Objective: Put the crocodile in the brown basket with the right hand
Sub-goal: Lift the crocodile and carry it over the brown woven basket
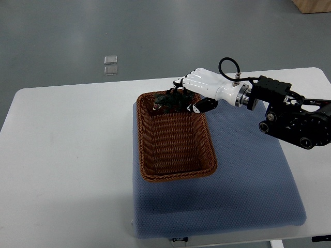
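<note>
The right robot hand [200,85] is reaching in from the right edge, its white fingers curling down around the crocodile [168,102] and gripping it by the end nearest the palm. The crocodile is hanging just over the far end of the brown basket [140,139], overlapping the far rim and the inner weave; whether it is touching the basket cannot be told from this view. It is showing as a small, dark green, bumpy figure with a pale fleck at its left end, and finer detail is too small to read. It is looking like a light toy, probably soft plastic or rubber, so a gentle hold is likely enough. Its knobbly skin is probably giving the fingers purchase, and taking it around the middle of the body seems safest against swinging. The basket is sitting on a blue pad [248,191], which is lying on the white counter [62,155]. The left robot hand is not showing.
</note>
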Controlling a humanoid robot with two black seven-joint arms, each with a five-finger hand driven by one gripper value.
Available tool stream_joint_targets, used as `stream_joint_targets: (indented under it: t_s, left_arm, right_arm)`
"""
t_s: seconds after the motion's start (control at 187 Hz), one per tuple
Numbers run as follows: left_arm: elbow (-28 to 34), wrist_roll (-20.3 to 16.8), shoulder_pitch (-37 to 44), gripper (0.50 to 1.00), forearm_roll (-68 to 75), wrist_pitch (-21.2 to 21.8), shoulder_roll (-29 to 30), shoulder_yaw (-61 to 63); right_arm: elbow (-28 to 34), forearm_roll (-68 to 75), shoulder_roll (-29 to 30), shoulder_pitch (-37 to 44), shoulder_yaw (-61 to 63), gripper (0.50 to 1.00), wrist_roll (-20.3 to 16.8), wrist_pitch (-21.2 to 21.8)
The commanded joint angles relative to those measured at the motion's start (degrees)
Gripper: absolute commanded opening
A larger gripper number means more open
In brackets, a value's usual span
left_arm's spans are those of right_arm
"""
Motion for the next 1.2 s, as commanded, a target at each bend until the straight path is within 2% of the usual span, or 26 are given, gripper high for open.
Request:
stream_joint_targets:
  t_s: [0.0,0.385,0.486,0.497,0.556,0.657,0.743,1.037,1.197]
  left_arm:
    - [0.00,-0.01,0.00,1.000,0.00,0.00,0.00,0.00]
    - [0.00,-0.01,0.00,1.000,0.00,0.00,0.00,0.00]
    - [0.00,-0.01,0.00,1.000,0.00,0.00,0.00,0.00]
    - [0.00,-0.01,0.00,1.000,0.00,0.00,0.00,0.00]
    - [0.00,-0.01,0.00,1.000,0.00,0.00,0.00,0.00]
    - [0.00,-0.01,0.00,1.000,0.00,0.00,0.00,0.00]
    - [0.08,-0.01,0.00,1.000,0.00,0.00,0.00,0.00]
    - [0.00,-0.01,0.00,1.000,0.00,0.00,0.00,0.00]
    - [0.00,0.08,0.00,1.000,0.00,0.00,0.00,0.00]
  right_arm:
    - [-0.07,-0.62,1.06,-0.24,-1.85,0.500,0.54,-0.25]
    - [-1.39,-1.58,1.15,-1.55,-3.70,0.500,0.54,-0.61]
    - [-1.92,-1.58,1.15,-1.99,-3.70,0.613,0.45,-2.19]
    - [-1.92,-1.58,1.15,-1.99,-3.70,0.613,0.45,-2.19]
    - [-2.18,-1.58,1.15,-2.08,-3.70,0.707,0.54,-2.98]
    - [-2.53,-1.58,1.15,-2.26,-3.70,0.805,0.45,-3.33]
    - [-2.53,-1.58,1.15,-2.70,-3.70,0.923,0.45,-3.42]
    - [-2.53,-0.53,0.53,-3.14,-2.20,0.928,0.45,-5.00]
    - [-3.06,2.99,0.09,-6.92,5.71,0.928,0.01,-5.44]
